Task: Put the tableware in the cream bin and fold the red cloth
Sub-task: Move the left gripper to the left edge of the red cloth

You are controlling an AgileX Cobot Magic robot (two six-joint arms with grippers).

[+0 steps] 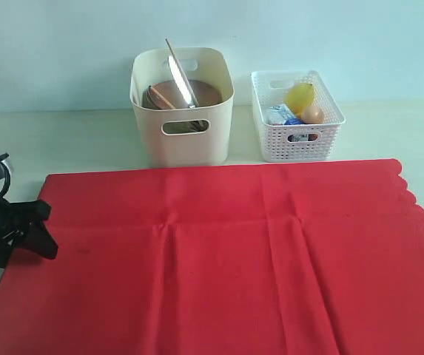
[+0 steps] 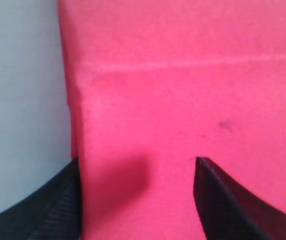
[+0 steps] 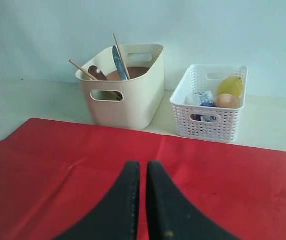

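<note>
Red cloth [image 1: 226, 251] is spread flat across the front of the worktop [image 1: 86, 140], long axis running left to right. Its scalloped edge is at the right end and a couple of faint creases run front to back. Behind its back edge, roughly mid-worktop, sits the cream bin [image 1: 186, 144] with the tableware already in it. The brown plate [image 1: 169, 95] leans inside, and the knife [image 1: 183, 85] stands on end with its blade tipped up toward the back. The chopsticks [image 1: 173, 55] poke up past the rim on the same slant. The right wrist view also catches the wooden spoon [image 3: 97, 72] handle sticking out toward the bin's left side. Just right of the bin, not touching it, is the white basket [image 1: 300, 140] holding a lemon [image 1: 300, 96], an egg [image 1: 313, 114] and a carton [image 1: 280, 115]. The carton has blue print but it's too small to read. Left gripper [image 1: 47, 231] is at the cloth's left edge with its jaws part open. In its own view one finger [image 2: 58, 210] is over bare worktop and the other over red fabric, and I can't tell if they touch. Right gripper [image 3: 143, 165] hangs over the cloth with its jaws pressed together on nothing.
</note>
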